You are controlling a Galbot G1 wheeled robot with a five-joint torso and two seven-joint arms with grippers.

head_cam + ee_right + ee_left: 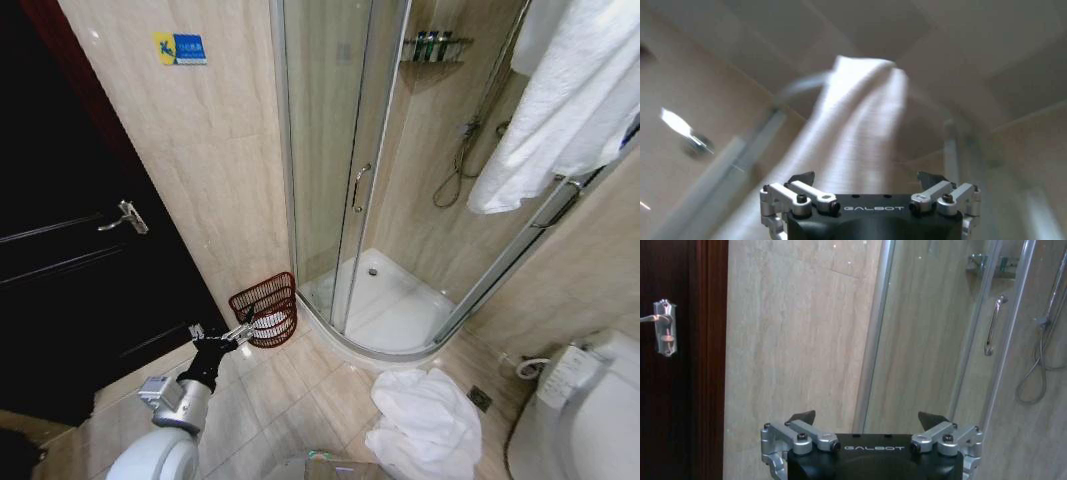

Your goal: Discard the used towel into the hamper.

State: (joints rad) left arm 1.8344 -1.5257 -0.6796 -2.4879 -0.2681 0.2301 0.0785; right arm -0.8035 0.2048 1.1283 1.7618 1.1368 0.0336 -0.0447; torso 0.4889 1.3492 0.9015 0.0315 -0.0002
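A crumpled white towel (425, 420) lies on the floor tiles in front of the shower. The hamper (265, 308), a reddish-brown wire basket, stands against the wall between the dark door and the shower glass. My left gripper (222, 332) hovers well above the height of the hamper's rim. In the left wrist view the left gripper (868, 418) is open and holds nothing, facing the wall and the shower frame. My right gripper (867, 177) is open and empty too, pointing up at a hanging white towel (853, 130).
A second white towel (560, 100) hangs over the shower rail at the upper right. A toilet (585, 420) stands at the lower right. The dark door (80, 270) with its lever handle (125, 217) is on the left. The curved shower tray (400, 310) lies behind the glass.
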